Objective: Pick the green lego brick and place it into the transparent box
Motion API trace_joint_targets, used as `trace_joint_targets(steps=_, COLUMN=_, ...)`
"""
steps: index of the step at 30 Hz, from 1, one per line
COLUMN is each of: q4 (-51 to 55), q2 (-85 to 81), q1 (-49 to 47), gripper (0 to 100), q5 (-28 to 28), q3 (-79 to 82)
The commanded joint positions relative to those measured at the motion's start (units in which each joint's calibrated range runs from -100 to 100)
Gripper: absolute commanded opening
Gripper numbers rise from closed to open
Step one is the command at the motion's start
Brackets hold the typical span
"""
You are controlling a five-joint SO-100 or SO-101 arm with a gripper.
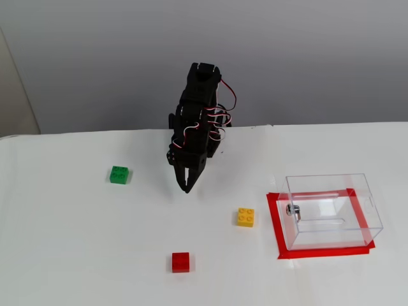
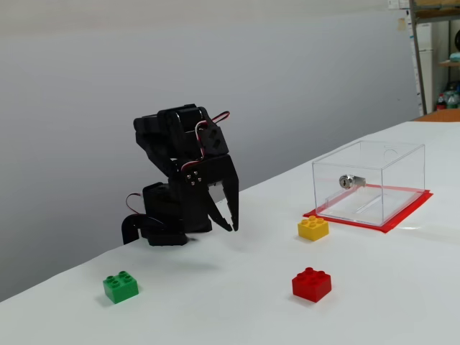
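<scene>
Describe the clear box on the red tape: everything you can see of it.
The clear rectangular plastic box has thin see-through walls and stands upright on the white table, inside a frame of red tape. A small shiny metal fitting sits on one wall. It looks empty; no brick is inside. Whether its top is open cannot be told. Nothing else touches it; the yellow brick lies apart.

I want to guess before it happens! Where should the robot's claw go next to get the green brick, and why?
Probably swing left in the higher fixed view, toward the green lego brick. The gripper hangs empty above the table, well right of that brick, nowhere near it, and the transparent box holds no brick.
</scene>
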Motion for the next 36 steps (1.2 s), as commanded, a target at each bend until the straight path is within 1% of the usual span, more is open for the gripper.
trace_joint_targets(steps=1, q4=0.0, q2=2.4, q1=4.1, gripper=1, q5=-0.4, q3=-6.1)
trace_joint_targets(steps=6, q4=-0.6, q2=3.9, q1=12.3, gripper=1, q5=-0.5, q3=-11.5)
trace_joint_targets(steps=14, q4=0.1, q2=7.5, q1=28.7, gripper=1, q5=-0.1, q3=-18.5)
trace_joint_targets(steps=20, q4=0.1, q2=13.0, q1=36.5, gripper=1, q5=-0.2, q3=-19.4)
trace_joint_targets(steps=26, q4=-0.6, q2=21.1, q1=46.9, gripper=1, q5=-0.1, q3=-20.7)
trace_joint_targets(steps=31, q4=-0.8, q2=28.4, q1=52.5, gripper=1, q5=-0.1, q3=-26.0)
trace_joint_targets(steps=36, q4=-0.8, q2=36.0, q1=55.3, gripper=1, q5=-0.1, q3=-30.7)
